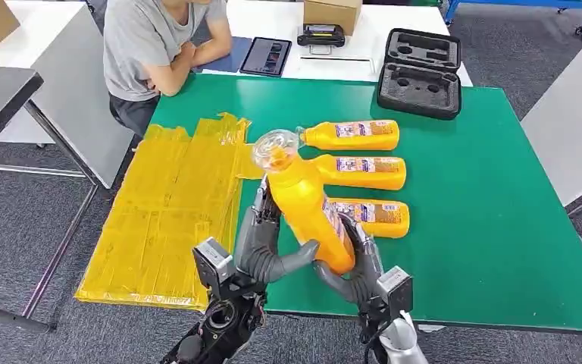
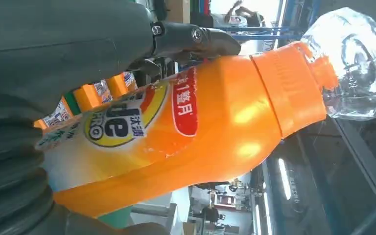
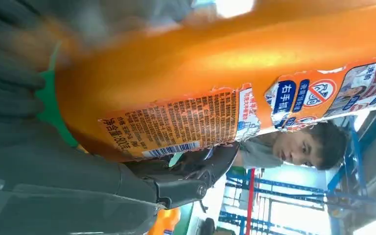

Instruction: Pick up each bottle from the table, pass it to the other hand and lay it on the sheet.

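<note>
Bare yellow sheet [image 1: 174, 205] leftward

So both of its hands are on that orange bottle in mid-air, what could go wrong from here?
The lifted bottle is held up between the left hand and the right hand, over the green table. If one lets go too early, it could drop, perhaps onto the nearest lying bottle. Its clear cap looks easy to knock. It could also miss the yellow sheet.

Held orange plastic bottle [image 2: 225, 127]: shiny, smooth, with a paper label.
Clear plastic cap [image 2: 355, 63]: see-through, glossy.
Yellow plastic sheet [image 1: 170, 208]: shiny, wrinkled.
</note>
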`<control>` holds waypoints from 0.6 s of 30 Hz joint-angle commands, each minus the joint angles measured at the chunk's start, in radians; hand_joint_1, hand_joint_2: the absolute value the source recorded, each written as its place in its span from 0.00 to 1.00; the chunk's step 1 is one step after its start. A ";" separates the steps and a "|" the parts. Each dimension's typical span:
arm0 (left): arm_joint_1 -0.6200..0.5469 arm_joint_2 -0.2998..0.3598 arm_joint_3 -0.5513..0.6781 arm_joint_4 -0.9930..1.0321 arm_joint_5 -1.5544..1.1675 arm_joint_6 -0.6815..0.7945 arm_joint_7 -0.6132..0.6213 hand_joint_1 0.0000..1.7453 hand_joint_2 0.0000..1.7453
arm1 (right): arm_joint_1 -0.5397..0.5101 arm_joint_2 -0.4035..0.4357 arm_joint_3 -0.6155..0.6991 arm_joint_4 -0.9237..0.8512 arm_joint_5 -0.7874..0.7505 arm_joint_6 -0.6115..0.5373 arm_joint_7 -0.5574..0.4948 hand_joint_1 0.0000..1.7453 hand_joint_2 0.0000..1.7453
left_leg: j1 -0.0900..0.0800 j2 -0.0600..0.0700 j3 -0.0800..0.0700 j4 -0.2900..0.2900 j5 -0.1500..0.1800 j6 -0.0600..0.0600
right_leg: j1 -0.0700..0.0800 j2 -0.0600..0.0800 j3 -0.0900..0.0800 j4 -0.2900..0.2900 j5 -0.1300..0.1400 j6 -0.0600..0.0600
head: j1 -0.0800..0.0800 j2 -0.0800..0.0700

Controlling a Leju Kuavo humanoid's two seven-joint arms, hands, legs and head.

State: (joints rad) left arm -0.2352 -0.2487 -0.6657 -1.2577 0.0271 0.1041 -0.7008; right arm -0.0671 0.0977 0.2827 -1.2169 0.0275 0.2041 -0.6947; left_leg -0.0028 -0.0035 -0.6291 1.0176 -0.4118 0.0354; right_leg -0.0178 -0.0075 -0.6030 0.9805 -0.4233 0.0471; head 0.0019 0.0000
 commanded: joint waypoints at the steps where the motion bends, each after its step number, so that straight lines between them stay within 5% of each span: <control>1: -0.034 0.019 0.002 0.026 0.000 0.000 0.003 0.00 1.00 | -0.049 -0.020 0.040 0.082 0.001 0.002 -0.003 1.00 1.00 | 0.001 0.002 0.004 0.000 -0.001 -0.002 | 0.001 0.002 0.003 -0.001 -0.001 -0.002 | 0.000 0.000; 18: -0.033 0.020 0.004 0.048 0.004 -0.004 0.003 0.00 1.00 | -0.061 -0.027 0.126 0.017 -0.015 0.008 -0.003 1.00 1.00 | 0.000 0.001 0.002 0.000 -0.001 -0.001 | 0.000 0.001 0.002 0.000 0.000 -0.001 | 0.000 0.000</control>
State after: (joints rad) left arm -0.2350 -0.2487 -0.6489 -1.2581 0.0317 0.1053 -0.7027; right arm -0.0962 0.0935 0.3353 -1.1788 0.0213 0.2121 -0.6950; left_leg -0.0028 -0.0035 -0.6291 1.0176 -0.4117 0.0355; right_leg -0.0178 -0.0074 -0.6030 0.9805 -0.4232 0.0471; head 0.0015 0.0000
